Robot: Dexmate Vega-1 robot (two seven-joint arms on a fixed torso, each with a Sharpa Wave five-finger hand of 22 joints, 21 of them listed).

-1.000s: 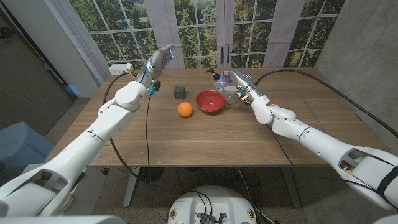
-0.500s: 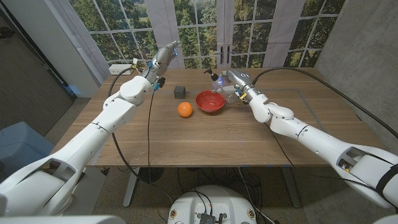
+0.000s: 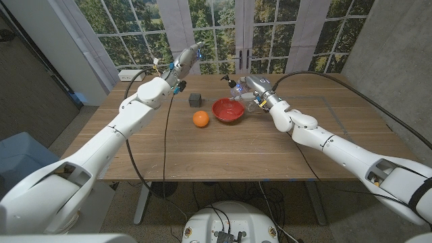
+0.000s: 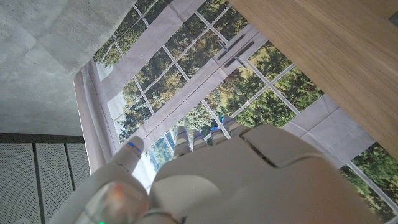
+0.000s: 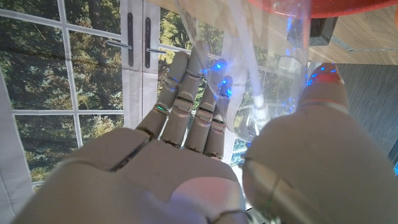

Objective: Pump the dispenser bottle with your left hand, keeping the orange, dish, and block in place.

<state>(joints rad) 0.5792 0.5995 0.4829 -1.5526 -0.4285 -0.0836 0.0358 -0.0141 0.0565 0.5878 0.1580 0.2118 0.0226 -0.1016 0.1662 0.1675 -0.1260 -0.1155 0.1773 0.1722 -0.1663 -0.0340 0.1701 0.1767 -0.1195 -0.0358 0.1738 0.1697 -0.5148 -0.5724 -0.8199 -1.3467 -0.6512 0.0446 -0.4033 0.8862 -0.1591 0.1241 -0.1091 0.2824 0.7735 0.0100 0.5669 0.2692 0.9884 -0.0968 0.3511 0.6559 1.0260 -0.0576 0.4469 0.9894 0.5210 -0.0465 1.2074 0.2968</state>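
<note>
The clear dispenser bottle (image 3: 241,94) with a black pump head is held tilted over the table's far middle, and my right hand (image 3: 254,90) grips it from the right. Through the right wrist view the bottle's clear wall and inner tube (image 5: 261,87) sit between that hand's fingers (image 5: 186,106) and thumb. The red dish (image 3: 228,110) lies just in front of the bottle, the orange (image 3: 200,119) to the dish's left, and the dark block (image 3: 196,99) behind the orange. My left hand (image 3: 189,55) is raised over the far left part of the table, fingers stretched out and empty (image 4: 205,180), well left of the pump.
A white box (image 3: 131,73) with cables sits at the table's far left corner. Black cables trail from both arms across the wooden table (image 3: 223,155). Large windows stand behind the far edge, a grey wall on the right.
My left hand has risen and swung right, toward the bottle. The right hand, bottle, dish, orange and block have stayed put.
</note>
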